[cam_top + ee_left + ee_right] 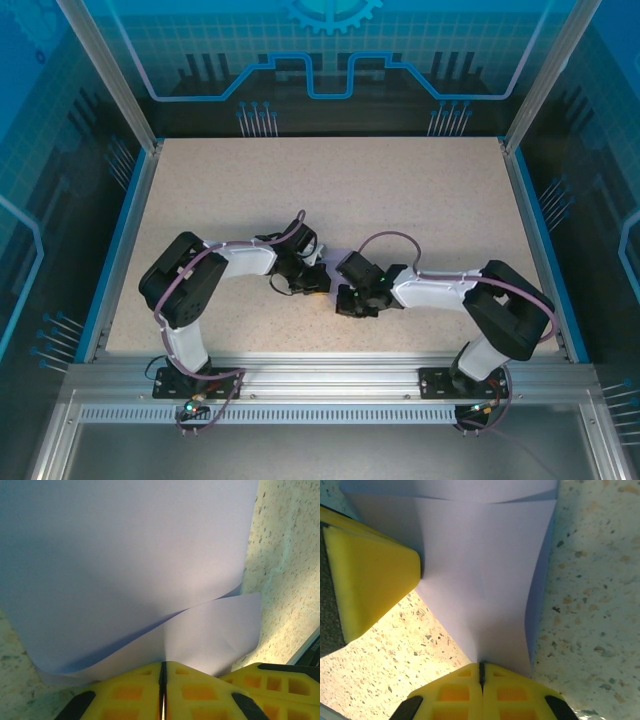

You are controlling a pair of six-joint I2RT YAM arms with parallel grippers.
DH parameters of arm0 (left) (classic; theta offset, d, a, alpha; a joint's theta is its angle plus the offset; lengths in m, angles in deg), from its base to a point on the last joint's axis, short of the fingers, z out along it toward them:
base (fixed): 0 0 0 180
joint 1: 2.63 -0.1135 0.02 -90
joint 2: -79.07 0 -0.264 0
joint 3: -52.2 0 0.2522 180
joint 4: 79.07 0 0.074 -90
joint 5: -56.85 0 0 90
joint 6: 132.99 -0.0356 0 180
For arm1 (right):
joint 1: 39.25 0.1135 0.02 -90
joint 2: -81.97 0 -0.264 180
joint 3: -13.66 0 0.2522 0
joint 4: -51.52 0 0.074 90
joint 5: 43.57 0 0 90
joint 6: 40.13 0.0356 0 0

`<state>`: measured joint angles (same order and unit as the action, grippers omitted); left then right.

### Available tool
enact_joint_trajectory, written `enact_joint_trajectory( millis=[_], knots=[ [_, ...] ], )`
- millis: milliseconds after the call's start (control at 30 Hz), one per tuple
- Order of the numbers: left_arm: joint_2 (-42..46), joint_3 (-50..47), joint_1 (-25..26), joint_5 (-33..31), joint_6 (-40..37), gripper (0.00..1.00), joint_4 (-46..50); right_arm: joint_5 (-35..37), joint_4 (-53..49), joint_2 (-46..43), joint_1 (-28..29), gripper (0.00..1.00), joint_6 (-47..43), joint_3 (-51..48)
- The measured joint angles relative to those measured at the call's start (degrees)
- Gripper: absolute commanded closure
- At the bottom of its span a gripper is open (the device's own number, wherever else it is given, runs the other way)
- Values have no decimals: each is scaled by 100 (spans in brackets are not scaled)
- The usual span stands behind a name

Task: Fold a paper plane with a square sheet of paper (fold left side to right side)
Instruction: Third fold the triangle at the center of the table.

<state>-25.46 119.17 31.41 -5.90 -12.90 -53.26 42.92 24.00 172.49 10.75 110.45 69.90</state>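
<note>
The speckled beige desk (330, 190) carries both arms, which fold inward from their bases at the near edge. The left arm (185, 285) rises from its base, bends at the elbow and reaches right and low over the desk. The right arm (510, 305) mirrors it, bending at the elbow and reaching left. Their wrists meet near the middle of the desk, toward its near side, almost touching.

The square sheet of paper (130, 555) lies there between the two wrists, lavender and unmarked. It is bowed rather than flat: in the left wrist view one layer curls over another, with a curved shadowed edge between them, and bare desk shows along its right side.

The left gripper (162, 677) is clenched on the near edge of the sheet, its yellow fingers pressed together with the paper pinched in the seam. The right gripper (481, 672) is likewise clamped tight on the sheet, which narrows down into its closed fingers. Each wrist view shows the other gripper's yellow finger just beside the paper.
</note>
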Motion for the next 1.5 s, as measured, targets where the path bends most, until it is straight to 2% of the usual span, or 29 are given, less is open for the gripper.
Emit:
enact_joint_trajectory(
  millis=[933,1133,1300,1500],
  knots=[
    [-15,33,42,0,-9,88,35,-308,131,-518,0,100,111,-568],
    [-15,42,42,0,-13,88,55,-442,-243,-1014,33,100,90,-660],
    [-15,42,42,0,-13,88,55,-501,-162,-1405,-125,100,85,-660],
    [-15,42,42,0,-13,88,55,-557,-28,-1088,-382,100,-63,-527]
  ],
)
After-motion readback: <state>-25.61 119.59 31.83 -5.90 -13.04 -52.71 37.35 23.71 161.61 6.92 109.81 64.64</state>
